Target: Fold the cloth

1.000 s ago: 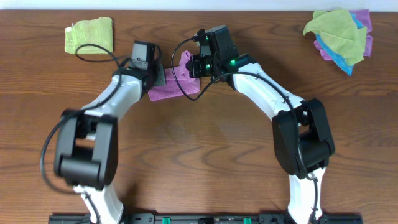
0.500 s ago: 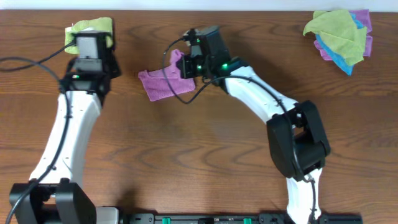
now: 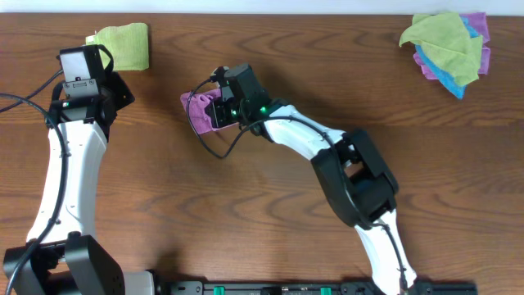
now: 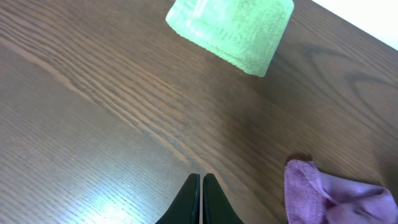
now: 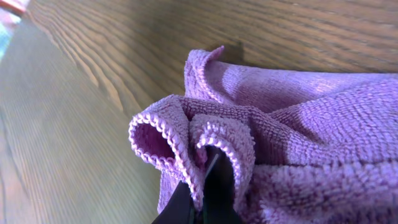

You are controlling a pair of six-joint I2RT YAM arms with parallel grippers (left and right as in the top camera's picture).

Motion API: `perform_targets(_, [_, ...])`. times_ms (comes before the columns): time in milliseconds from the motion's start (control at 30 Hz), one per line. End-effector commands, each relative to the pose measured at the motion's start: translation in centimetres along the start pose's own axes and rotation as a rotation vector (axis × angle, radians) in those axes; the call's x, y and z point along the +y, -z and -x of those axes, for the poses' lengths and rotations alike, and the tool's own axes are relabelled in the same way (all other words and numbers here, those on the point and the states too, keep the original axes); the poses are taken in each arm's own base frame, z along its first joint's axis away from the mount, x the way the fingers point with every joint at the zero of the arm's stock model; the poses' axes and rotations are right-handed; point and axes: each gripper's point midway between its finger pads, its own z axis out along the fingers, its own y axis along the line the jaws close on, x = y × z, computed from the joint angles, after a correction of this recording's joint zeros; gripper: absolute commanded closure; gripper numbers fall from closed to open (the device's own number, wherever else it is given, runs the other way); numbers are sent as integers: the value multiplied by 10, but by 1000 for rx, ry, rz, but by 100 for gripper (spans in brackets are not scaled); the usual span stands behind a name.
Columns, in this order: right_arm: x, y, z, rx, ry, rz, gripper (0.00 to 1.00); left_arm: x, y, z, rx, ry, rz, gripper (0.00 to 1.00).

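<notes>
**Cloth bunched, right hand pinching it, left hand parked shut**

- Lilac cloth (image 3: 199, 112) is on the counter (image 3: 246, 221), left of centre in the far half. It is crumpled into a small wad, not flat.
- The right wrist view shows a stitched edge of the cloth rolled into two loops, with more folds piled behind them.
- Right hand (image 5: 203, 198): fingers pressed together with no visible gap, nipping that rolled edge. The fabric wraps over the fingertips, and the cloth below them sits on the wood.
- Right arm (image 3: 360, 176): base at the near-right edge, elbow bent near mid-counter, forearm reaching far-left. The wrist sits over the right side of the cloth, so the overhead view shows only the cloth's left part.
- Left hand (image 4: 200, 198): fingers fully together and holding nothing, with bare wood under them.
- From the left wrist camera, the lilac cloth is off to the lower right, well apart from the fingertips.
- Left arm (image 3: 61, 172): stretched almost straight from the near-left corner to the far-left. The wrist is close to a folded green cloth (image 3: 123, 45) but not on it.
- Far-right corner: a loose pile of cloths (image 3: 446, 45), yellow-green on top with blue and purple beneath, well apart from both arms.
</notes>
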Motion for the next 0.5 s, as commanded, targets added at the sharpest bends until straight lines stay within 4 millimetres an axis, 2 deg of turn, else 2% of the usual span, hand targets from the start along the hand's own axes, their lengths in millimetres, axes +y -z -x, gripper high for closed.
perform_targets(0, [6,-9,0,-14,-54,26,98,-4,-1,-3,15,1,-20,94])
perform_targets(300, [27,-5,27,-87,-73,95,98,-4,-1,-3,15,1,-21,94])
perform_targets(467, [21,-5,34,-121,-72,51,99,-4,-1,-3,16,1,-21,94])
